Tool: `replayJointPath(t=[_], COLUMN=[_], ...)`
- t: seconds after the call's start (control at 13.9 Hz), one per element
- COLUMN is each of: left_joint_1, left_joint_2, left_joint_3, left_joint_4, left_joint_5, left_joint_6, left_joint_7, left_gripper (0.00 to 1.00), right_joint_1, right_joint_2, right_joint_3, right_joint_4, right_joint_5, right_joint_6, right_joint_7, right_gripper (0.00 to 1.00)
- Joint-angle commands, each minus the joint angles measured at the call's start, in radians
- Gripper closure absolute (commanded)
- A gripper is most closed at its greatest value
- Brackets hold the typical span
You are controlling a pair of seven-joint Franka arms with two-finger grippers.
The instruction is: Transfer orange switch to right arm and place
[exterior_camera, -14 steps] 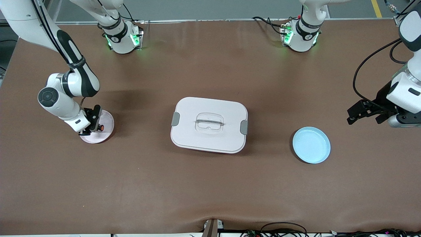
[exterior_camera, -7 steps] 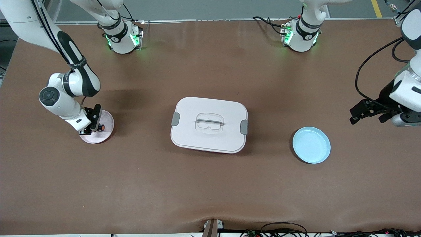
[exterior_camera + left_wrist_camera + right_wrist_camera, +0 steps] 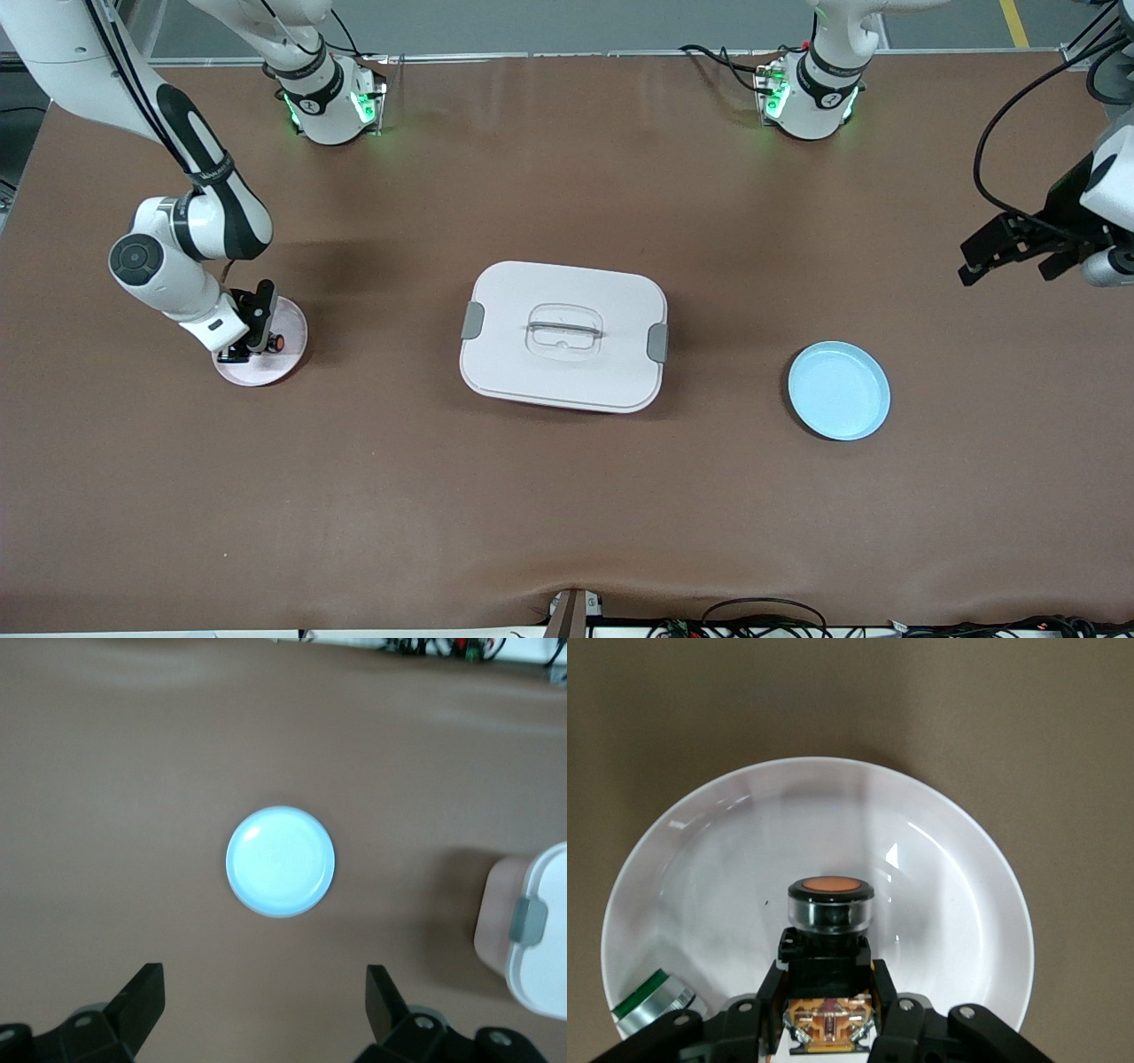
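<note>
Right wrist view: right gripper (image 3: 829,1014) clamps the orange switch (image 3: 829,943) over the pink plate (image 3: 939,868); left gripper (image 3: 1014,251), jaws wide, hangs at the blue plate's (image 3: 839,391) 2 o'clock

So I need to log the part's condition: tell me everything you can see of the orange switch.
The orange switch is a small black blocky body with a round orange button in a black ring at one end and orange-and-metal contacts at the other. The right gripper is shut on its body, holding it over the pink plate; whether it touches the plate can't be told.
</note>
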Motion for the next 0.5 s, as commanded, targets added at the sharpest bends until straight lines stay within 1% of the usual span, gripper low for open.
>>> replayJointPath(t=[0.0,0.07,0.14,0.22,0.43], left_joint_1=[-0.004,0.010,0.014,0.014,0.014], left_joint_2=[-0.030,-0.030,-0.030,-0.030,-0.027], left_joint_3=[0.012,0.010,0.010,0.010,0.010], left_joint_4=[-0.002,-0.001,-0.001,-0.001,-0.001], left_joint_5=[0.010,0.008,0.008,0.008,0.010], left_joint_6=[-0.054,-0.054,-0.054,-0.054,-0.056], left_joint_7=[0.039,0.063,0.065,0.065,0.050], left_gripper=[0.00,0.00,0.00,0.00,0.00], right_joint_1=[-0.024,-0.017,-0.007,-0.004,-0.006], right_joint_2=[0.005,0.007,0.007,0.007,0.007], right_joint_3=[0.018,0.018,0.018,0.018,0.018], right_joint_4=[-0.004,-0.002,-0.001,0.002,0.002], right_joint_5=[-0.011,-0.010,-0.010,-0.010,-0.011], right_joint_6=[0.013,0.013,0.013,0.013,0.013], right_joint_7=[-0.012,-0.005,-0.008,-0.012,-0.012], right_gripper=[1.00,0.97,0.03,0.00,0.00])
